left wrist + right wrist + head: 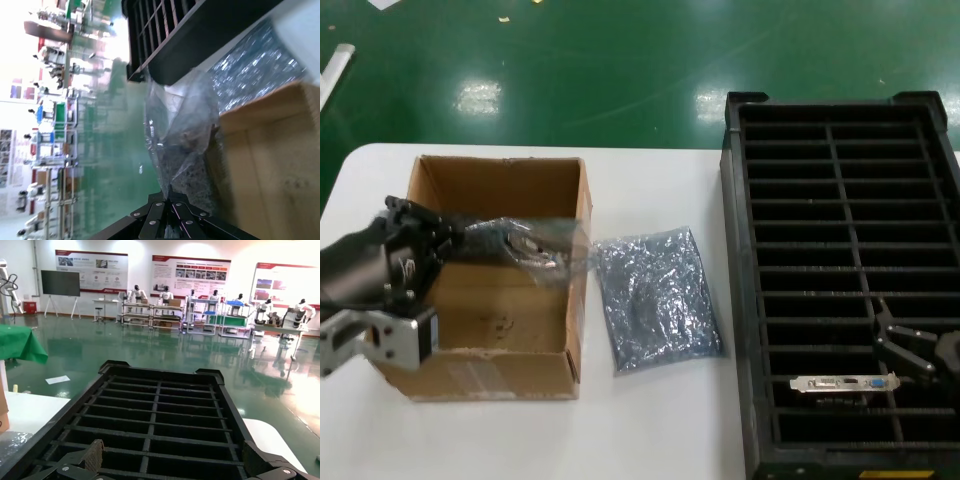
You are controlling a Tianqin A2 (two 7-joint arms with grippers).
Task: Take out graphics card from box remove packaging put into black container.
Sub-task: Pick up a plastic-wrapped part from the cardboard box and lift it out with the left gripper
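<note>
My left gripper (455, 238) is shut on a shiny antistatic bag (535, 248) with a graphics card inside and holds it over the open brown cardboard box (430, 370). In the left wrist view the bag (182, 135) hangs from the closed jaws (170, 192). A second, flat bag (655, 295) lies on the table right of the box. One bare graphics card (845, 383) stands in a near slot of the black container (735, 300). My right gripper (895, 345) is open above that container, which also shows in the right wrist view (160, 425).
The white table (660, 430) carries the box on the left and the black crate on the right. Green floor lies beyond the table's far edge. The box floor (500, 315) looks bare.
</note>
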